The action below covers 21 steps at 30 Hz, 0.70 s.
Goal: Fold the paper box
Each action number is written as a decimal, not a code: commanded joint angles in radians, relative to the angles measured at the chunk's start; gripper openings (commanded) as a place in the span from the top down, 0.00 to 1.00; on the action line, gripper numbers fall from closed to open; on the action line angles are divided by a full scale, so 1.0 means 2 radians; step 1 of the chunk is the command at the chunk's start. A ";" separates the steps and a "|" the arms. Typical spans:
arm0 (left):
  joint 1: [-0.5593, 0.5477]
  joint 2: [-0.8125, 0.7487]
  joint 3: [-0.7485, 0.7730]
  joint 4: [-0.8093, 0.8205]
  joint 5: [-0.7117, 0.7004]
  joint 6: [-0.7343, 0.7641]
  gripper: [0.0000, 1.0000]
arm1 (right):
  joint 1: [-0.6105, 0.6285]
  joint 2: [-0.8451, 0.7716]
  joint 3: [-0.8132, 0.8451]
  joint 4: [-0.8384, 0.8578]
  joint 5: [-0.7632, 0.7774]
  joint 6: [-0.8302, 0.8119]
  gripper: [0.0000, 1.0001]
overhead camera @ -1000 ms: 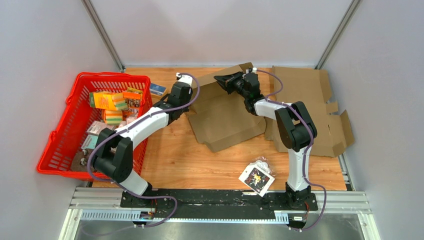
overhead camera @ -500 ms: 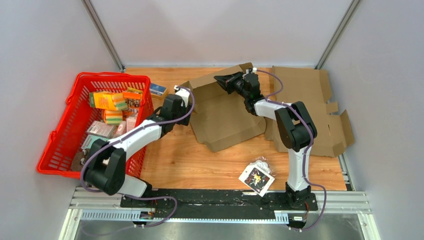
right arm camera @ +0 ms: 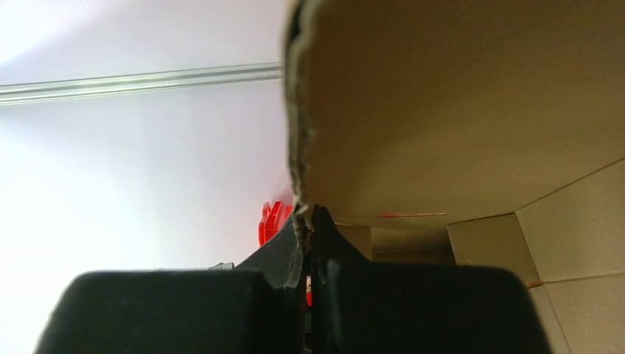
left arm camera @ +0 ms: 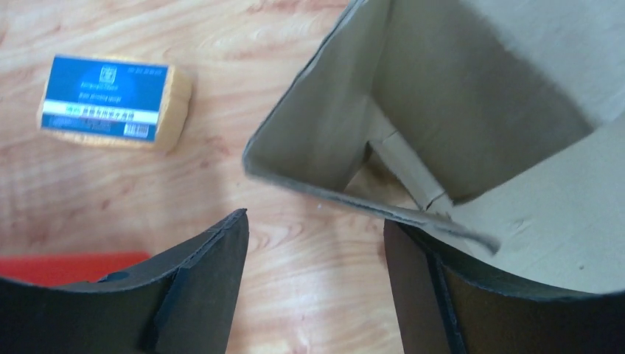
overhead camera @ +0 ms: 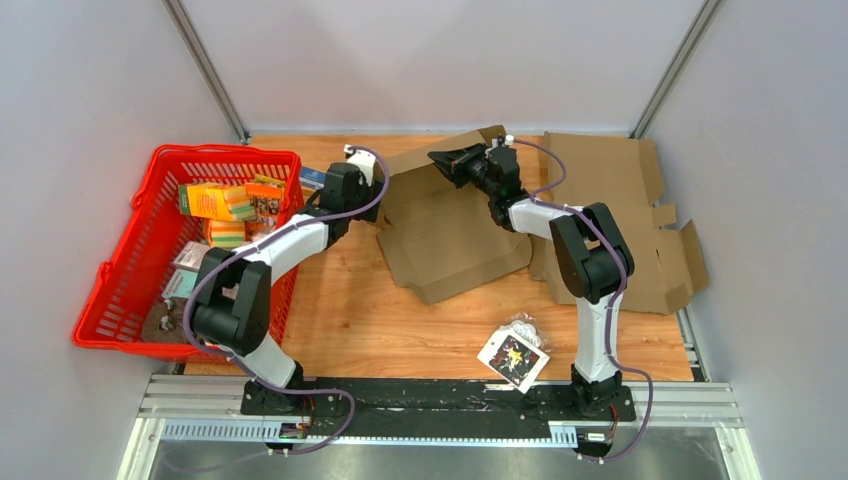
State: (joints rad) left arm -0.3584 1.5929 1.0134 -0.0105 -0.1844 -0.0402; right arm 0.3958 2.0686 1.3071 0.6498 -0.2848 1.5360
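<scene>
One paper box (overhead camera: 450, 235) lies in the middle of the desk (overhead camera: 380, 320), toward its far edge, and it is one of two pieces of brown cardboard here. The other is a flat cardboard sheet (overhead camera: 610, 190), unfolded and spread just beside the box on the right.

Two arms reach to the box, one on each side. The right claw (right arm camera: 308, 221) is clamped tight on the top edge of the box's raised far wall. Its wrist view shows the ragged corrugated edge pinched between the two dark fingers, with the inside of the box opening out to the right.

The left claw (left arm camera: 315, 223) stands wide apart at the box's far left corner and holds nothing. The corner sits just beyond its fingertips, and the rim of a low flap crosses in front of the right-hand finger. Whether that finger touches the flap cannot be told.

The box is only partly formed. Its large base panel lies flat on the desk, the far wall stands tilted up, and at the left corner two walls meet upright with a small inner tab creased between them.

One blue-labelled block (left arm camera: 103, 99) lies on the desk left of that corner, apart from the box. One red basket (overhead camera: 225, 152) sits on the left side of the desk, filled with coloured packs (overhead camera: 215, 202) too jumbled to count. One printed packet (overhead camera: 513, 355) lies near the front edge, well apart from the box.
</scene>
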 commanded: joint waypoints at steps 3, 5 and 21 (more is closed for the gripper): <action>0.002 0.029 0.039 0.075 0.097 0.040 0.25 | 0.005 -0.001 0.002 -0.007 -0.003 -0.008 1.00; 0.002 0.040 0.049 0.092 0.118 0.030 0.31 | 0.007 0.003 0.003 -0.004 -0.006 -0.001 1.00; -0.027 0.013 -0.036 0.195 0.130 -0.022 0.41 | 0.014 0.013 -0.001 0.007 -0.003 0.014 1.00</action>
State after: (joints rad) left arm -0.4072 1.6836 0.9886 0.2733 0.0227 -0.0677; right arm 0.4046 2.0716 1.3071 0.6571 -0.2646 1.5566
